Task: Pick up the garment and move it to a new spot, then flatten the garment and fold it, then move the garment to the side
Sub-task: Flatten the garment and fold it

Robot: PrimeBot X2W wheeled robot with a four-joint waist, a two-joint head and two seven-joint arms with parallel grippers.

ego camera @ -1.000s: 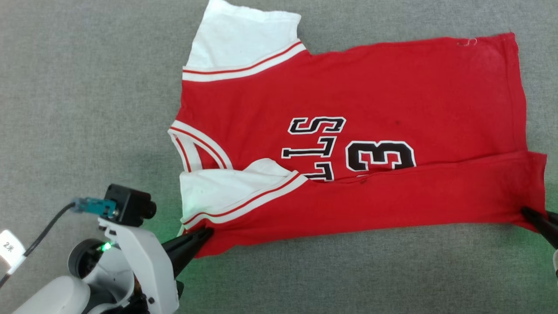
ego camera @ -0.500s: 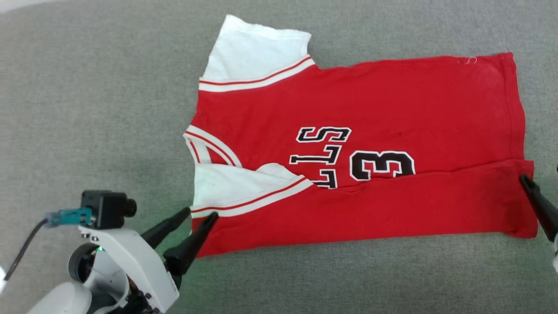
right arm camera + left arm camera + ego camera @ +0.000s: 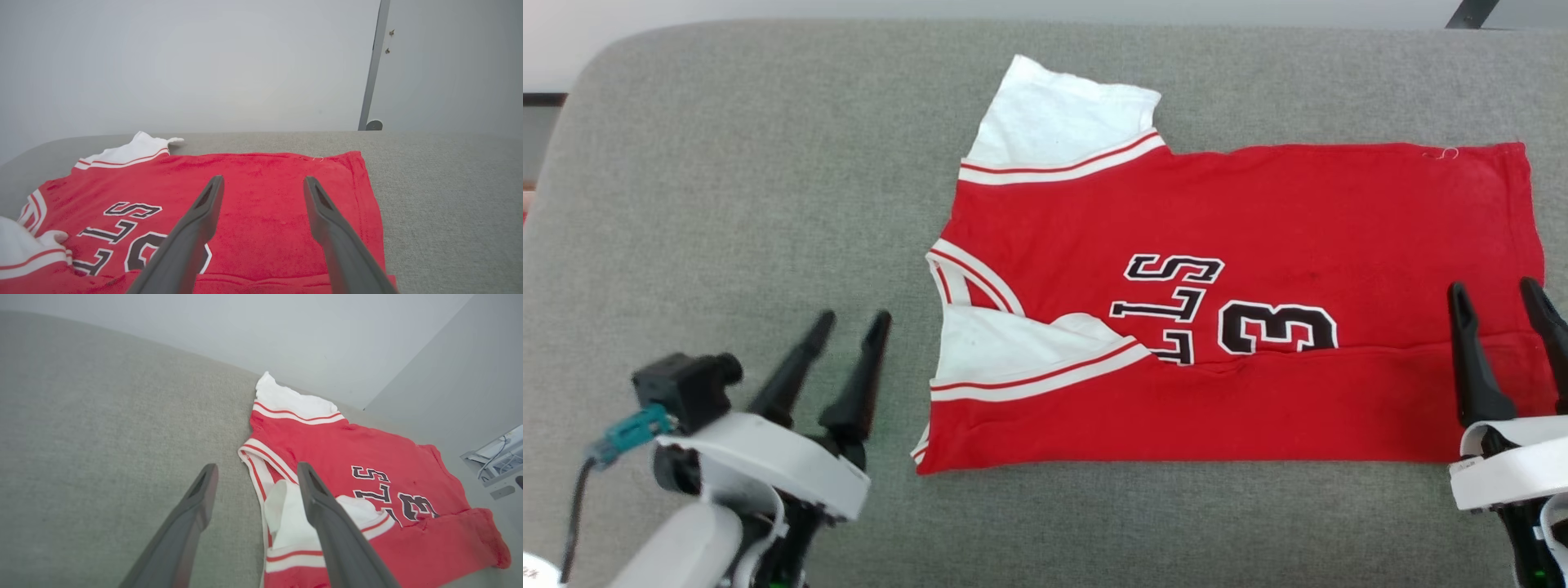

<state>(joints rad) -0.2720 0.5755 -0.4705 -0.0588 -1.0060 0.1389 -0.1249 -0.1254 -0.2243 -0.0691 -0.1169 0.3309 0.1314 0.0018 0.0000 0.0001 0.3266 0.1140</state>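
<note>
The garment (image 3: 1258, 220) is a red jersey with white sleeves and black lettering. It lies flat on the grey cushion with its near long edge folded over the body, covering part of the lettering. My left gripper (image 3: 854, 322) stands open just left of the folded near sleeve, off the cloth. In the left wrist view the garment (image 3: 367, 477) lies to the right of my open left gripper (image 3: 256, 473). My right gripper (image 3: 1494, 290) is open above the jersey's hem end. The right wrist view has the garment (image 3: 265, 192) beneath the open right gripper (image 3: 263, 181).
The grey cushion (image 3: 727, 204) has free room to the left of the jersey and along its front edge. Its far edge (image 3: 849, 28) meets a pale wall. A vertical metal post (image 3: 369, 73) stands behind the cushion.
Both grippers let go of the folded edge, opened and drew back from the jersey. The head camera tilted up, so the whole picture shifted. The folded flap stays lying on the jersey.
</note>
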